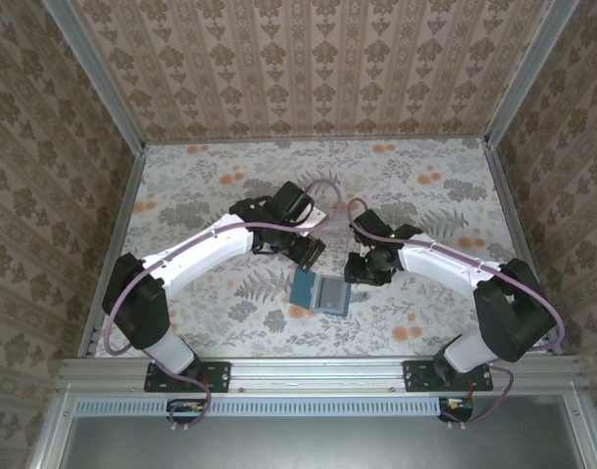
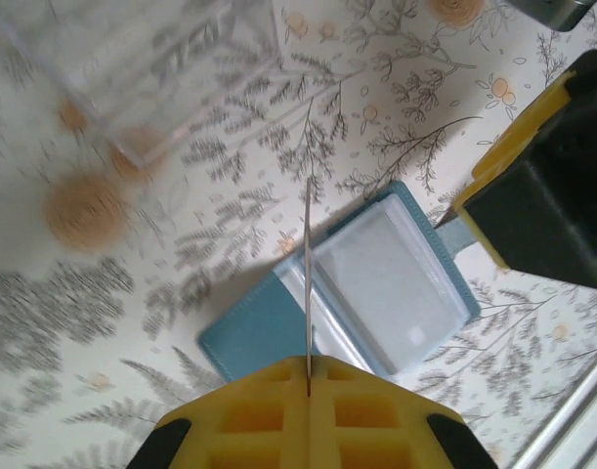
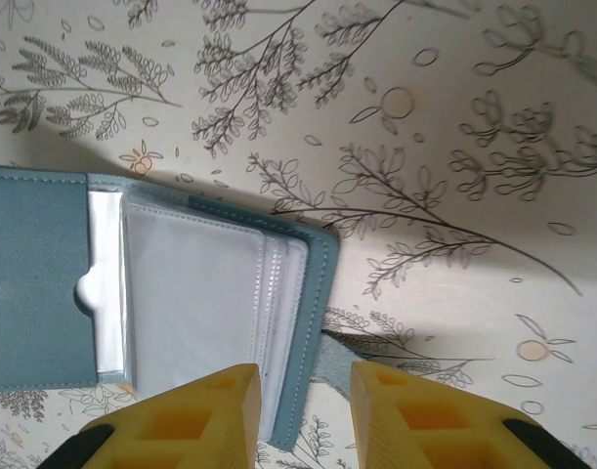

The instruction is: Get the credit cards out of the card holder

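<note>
Left hand (image 2: 308, 391) pinching card (image 2: 308, 283) over floral table (image 1: 425, 195); wallpapered walls (image 1: 308, 59).

A floral-patterned table covering (image 1: 230, 186), pale with grey fern prints and orange blossoms, lay flat across the work surface. A transparent plastic tray (image 2: 142, 68) stood on it, blurred in the left wrist view. Patterned wallpaper panels (image 1: 308, 59) enclosed three sides. An aluminium rail (image 1: 318, 371) ran along the near edge.

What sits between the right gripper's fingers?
The card holder's right edge and strap tab lie between the right gripper's fingers, in the right wrist view.
</note>
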